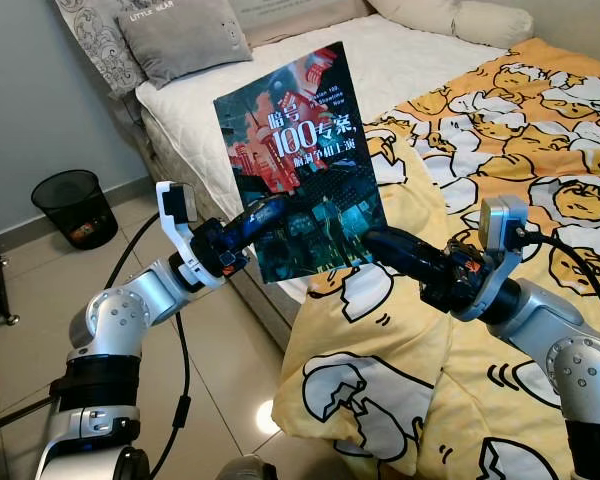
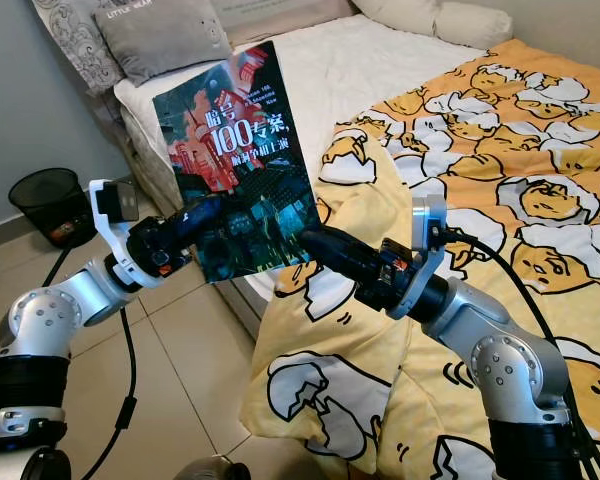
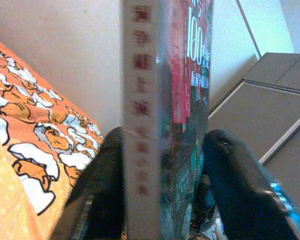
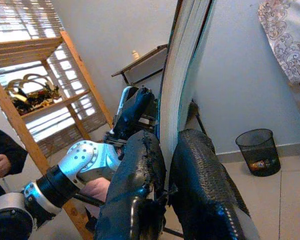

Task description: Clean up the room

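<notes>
A book [image 1: 300, 150] with a dark cover, red artwork and white lettering stands upright in the air in front of the bed's corner. My left gripper [image 1: 270, 215] is open around its lower left edge, at the spine. My right gripper [image 1: 375, 240] is shut on its lower right edge. In the left wrist view the white spine [image 3: 140, 100] sits between the two black fingers [image 3: 102, 190]. The right wrist view has the book's page edge [image 4: 187, 60] clamped between that gripper's fingers [image 4: 135, 175], with my left arm [image 4: 85, 160] beyond it.
The bed [image 1: 380, 70] has a white sheet, a grey pillow [image 1: 185, 35] and a yellow cartoon duvet [image 1: 520, 130] hanging over its corner. A black mesh bin [image 1: 75, 205] stands on the tiled floor by the wall. A wooden shelf [image 4: 65, 75] and a person's dark sleeve [image 4: 2, 150] are behind me.
</notes>
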`<state>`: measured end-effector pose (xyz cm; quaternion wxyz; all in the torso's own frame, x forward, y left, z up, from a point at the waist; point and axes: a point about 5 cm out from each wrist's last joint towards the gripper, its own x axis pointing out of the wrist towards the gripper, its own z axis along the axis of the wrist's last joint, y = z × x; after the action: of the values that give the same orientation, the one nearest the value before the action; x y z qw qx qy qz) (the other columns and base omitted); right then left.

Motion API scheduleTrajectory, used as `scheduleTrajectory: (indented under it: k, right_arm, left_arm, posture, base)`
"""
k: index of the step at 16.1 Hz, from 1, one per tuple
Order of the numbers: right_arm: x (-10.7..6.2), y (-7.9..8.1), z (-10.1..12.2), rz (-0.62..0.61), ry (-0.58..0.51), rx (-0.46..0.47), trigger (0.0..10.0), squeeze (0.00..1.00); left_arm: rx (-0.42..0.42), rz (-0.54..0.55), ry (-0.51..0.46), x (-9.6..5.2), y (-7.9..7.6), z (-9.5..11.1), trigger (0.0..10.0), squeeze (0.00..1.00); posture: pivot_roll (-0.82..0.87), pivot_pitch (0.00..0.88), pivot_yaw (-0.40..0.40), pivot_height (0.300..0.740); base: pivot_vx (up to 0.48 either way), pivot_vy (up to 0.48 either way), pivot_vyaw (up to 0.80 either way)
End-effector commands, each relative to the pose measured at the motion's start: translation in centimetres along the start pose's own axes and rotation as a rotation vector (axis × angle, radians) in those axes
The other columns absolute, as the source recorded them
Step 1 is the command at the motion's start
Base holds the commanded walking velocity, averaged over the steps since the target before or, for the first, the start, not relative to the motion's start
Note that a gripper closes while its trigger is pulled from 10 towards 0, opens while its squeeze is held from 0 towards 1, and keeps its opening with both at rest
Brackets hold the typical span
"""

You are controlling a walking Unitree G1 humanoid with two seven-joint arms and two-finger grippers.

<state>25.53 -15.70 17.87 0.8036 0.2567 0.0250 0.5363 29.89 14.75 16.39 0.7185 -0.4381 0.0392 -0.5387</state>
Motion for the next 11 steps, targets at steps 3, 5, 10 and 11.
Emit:
scheduleTrajectory:
  k: [3, 5, 10, 11]
  right_arm:
    - [-0.01, 0.07, 0.60, 0.006, -0.009, -0.028, 0.0, 0.00]
    - [0.13, 0.04, 0.64, 0.006, -0.012, -0.028, 0.0, 0.00]
    - [0.56, -0.19, 0.83, 0.000, -0.033, -0.040, 0.0, 0.00]
    - [0.66, -0.15, 0.96, 0.006, -0.044, -0.035, 0.0, 0.00]
  left_arm:
    - [0.009, -0.034, 0.004, -0.07, -0.94, 0.68, 0.0, 0.00]
    - [0.012, -0.033, 0.005, -0.14, -1.01, 0.90, 0.0, 0.00]
    - [0.025, -0.015, 0.010, -0.54, -1.10, 1.27, 0.0, 0.00]
    - [0.025, -0.014, 0.014, -0.59, -1.11, 1.30, 0.0, 0.00]
  posture:
    - [-0.03, 0.000, 0.075, 0.740]
    - [-0.02, 0.000, 0.071, 0.740]
    - [-0.02, 0.000, 0.068, 0.740]
    - [-0.02, 0.000, 0.068, 0.740]
  base:
    - [0.000, 0.000, 0.00]
    - [0.000, 0.000, 0.00]
    - [0.000, 0.000, 0.00]
    - [0.000, 0.000, 0.00]
